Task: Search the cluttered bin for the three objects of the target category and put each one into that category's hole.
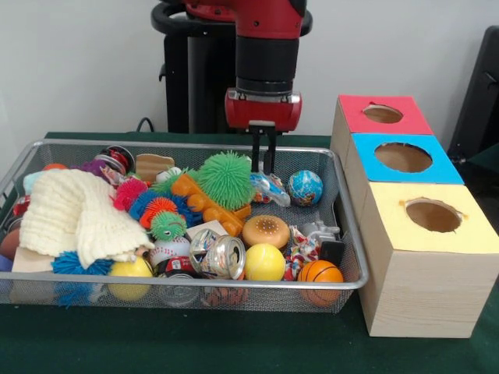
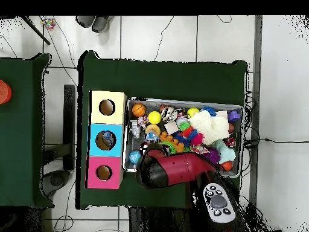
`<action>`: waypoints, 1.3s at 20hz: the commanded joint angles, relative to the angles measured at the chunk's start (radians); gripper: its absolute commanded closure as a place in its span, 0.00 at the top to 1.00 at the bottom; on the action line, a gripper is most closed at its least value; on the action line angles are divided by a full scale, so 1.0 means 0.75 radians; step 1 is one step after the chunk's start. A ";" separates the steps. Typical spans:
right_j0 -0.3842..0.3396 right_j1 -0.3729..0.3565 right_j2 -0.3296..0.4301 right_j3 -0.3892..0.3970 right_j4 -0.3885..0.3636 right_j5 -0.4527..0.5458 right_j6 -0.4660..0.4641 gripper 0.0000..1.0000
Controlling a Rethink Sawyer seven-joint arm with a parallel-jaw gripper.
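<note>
Bottle (image 1: 269,188) of clear, crinkled plastic hangs from the end effector near the far wall of the bin (image 1: 70,142), just left of a blue globe ball (image 1: 305,187) and just right of a big green spiky ball (image 1: 225,178). Only this one bottle can be made out with any certainty. A see-through shape (image 1: 179,294) shows through the mesh at the near wall, but it is too hidden to name.

In the front view, the left end of the bin holds a cream knitted cloth (image 1: 74,214) over a blue spiky ball (image 1: 78,266) and a yellow ball (image 1: 131,269). Toward the middle are pink, orange and green spiky balls, an orange block toy (image 1: 209,204), a baseball (image 1: 168,251) and a silver can (image 1: 221,255) on its side. Right of the can lie another yellow ball (image 1: 264,262), a burger-shaped toy (image 1: 266,231) and a small basketball (image 1: 320,273) in the near right corner.

The red and black arm (image 1: 265,54) comes down over the far middle of the bin. Its end effector (image 1: 263,170) hangs just above the clutter. Whether it is spread or pressed together cannot be told.

Right of the bin, on the green bench (image 1: 234,343), three wooden boxes stand in a row: yellow-topped nearest, blue-topped in the middle, red-topped farthest. The hole (image 1: 383,114) in the red top is open, with nothing seen in it.
</note>
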 commanded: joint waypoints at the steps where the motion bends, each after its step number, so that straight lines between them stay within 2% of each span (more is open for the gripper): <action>1: 0.013 -0.137 0.117 0.097 0.136 0.210 0.099 0.00; 15: -0.014 -0.174 0.141 0.075 0.197 0.286 0.010 0.00; 20: 0.045 -0.179 0.081 0.024 0.195 0.326 0.041 0.00; 26: 0.096 -0.245 0.068 0.081 0.235 0.344 0.087 0.00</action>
